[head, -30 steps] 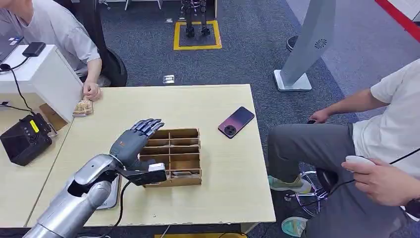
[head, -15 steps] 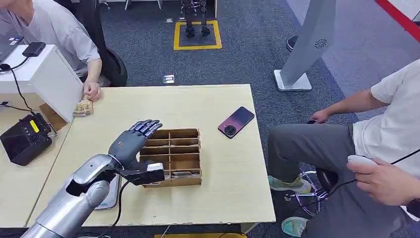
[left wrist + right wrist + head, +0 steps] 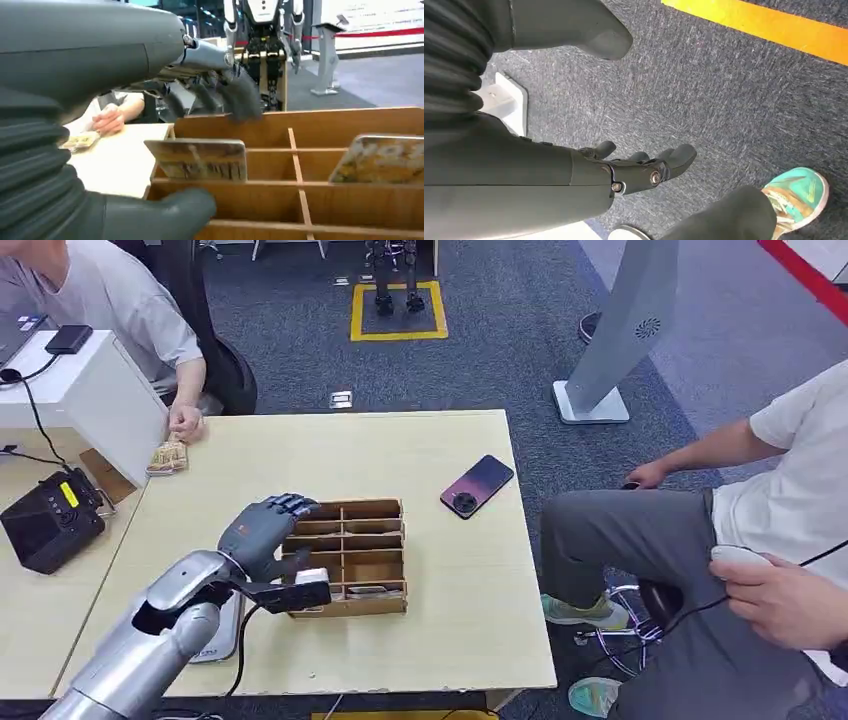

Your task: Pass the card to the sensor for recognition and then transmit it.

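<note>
A pale wooden rectangular table [image 3: 400, 450] carries a brown wooden divided box [image 3: 352, 555] near its front, a dark glossy phone [image 3: 477, 485] lying flat toward its right edge, and a small tan woven bundle [image 3: 167, 457] at its far left corner

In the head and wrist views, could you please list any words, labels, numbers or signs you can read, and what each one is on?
No text can be read.
Yellow label on the black device: too small to read.
Cards in the wooden organizer: the near card and the other card bear blurred print.
White banner behind: writing too blurred.
Grey pillar: a round fan-like emblem, no letters.
</note>
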`<state>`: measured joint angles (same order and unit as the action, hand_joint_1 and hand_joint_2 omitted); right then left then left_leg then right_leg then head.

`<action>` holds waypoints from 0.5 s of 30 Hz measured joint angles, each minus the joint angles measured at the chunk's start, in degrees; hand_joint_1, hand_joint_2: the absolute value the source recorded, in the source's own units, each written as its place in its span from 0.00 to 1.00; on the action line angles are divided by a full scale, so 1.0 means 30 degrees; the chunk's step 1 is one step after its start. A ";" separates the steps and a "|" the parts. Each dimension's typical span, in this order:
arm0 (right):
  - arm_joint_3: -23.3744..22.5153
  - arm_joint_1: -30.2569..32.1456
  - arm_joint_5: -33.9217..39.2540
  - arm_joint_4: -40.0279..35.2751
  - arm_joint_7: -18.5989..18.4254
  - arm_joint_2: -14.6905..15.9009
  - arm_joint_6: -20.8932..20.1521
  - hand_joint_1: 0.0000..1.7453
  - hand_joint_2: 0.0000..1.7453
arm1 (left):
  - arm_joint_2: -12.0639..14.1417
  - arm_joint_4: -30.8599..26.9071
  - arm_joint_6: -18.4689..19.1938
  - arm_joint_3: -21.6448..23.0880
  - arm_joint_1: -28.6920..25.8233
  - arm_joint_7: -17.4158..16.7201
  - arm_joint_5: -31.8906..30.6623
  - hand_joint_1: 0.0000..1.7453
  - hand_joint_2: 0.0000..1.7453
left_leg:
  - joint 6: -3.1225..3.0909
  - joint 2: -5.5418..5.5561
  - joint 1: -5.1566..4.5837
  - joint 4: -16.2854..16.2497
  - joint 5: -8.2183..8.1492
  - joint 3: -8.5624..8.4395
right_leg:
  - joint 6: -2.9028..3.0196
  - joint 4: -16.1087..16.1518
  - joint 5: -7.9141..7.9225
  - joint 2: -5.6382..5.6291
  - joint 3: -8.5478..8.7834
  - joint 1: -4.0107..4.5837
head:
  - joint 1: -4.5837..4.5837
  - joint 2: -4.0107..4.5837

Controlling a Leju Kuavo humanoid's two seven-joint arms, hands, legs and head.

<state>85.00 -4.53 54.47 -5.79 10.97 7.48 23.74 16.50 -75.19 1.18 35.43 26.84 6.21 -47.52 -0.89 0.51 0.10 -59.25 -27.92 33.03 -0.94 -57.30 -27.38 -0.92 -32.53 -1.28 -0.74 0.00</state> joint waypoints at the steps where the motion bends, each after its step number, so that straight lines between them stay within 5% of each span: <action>1: 0.0007 -0.0008 0.0036 0.0000 0.0014 0.0000 0.0007 0.00 1.00 | 0.0015 0.0000 0.0000 0.0000 0.0036 0.0007 0.0001 1.00 1.00 | 0.0000 0.0000 0.0000 0.0000 0.0000 -0.0003 | 0.0000 0.0000 0.0000 0.0000 0.0002 0.0000 | 0.0000 0.0000; 15: 0.0160 -0.0011 0.0160 0.0000 0.0182 -0.0051 0.0146 0.00 1.00 | 0.0052 -0.0270 -0.0051 0.0000 0.0048 0.0124 0.0190 1.00 1.00 | 0.0001 -0.0001 0.0001 0.0000 0.0000 0.0001 | 0.0000 -0.0003 0.0000 -0.0001 0.0000 0.0001 | 0.0000 0.0000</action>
<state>85.48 -4.56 54.95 -5.79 11.52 7.32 24.17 16.65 -76.00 1.03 35.43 26.98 6.58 -46.95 -0.88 0.50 0.10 -59.25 -27.92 33.03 -0.94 -57.31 -27.38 -0.93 -32.53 -1.27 -0.74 0.00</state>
